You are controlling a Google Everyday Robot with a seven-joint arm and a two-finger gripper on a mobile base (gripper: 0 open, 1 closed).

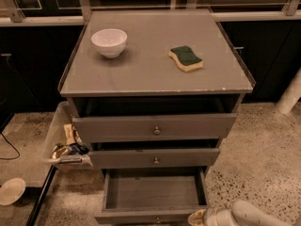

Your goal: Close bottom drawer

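The bottom drawer of the grey cabinet is pulled far out, its shallow box empty, its front at the lower edge of the camera view. My gripper comes in from the lower right on a white arm and sits at the right end of that drawer front, touching or almost touching it. The middle drawer and top drawer stand a little open above it.
A white bowl and a green-and-yellow sponge lie on the cabinet top. A clear bin with snack packets stands at the cabinet's left. A white plate lies on the floor at lower left. A white post stands at right.
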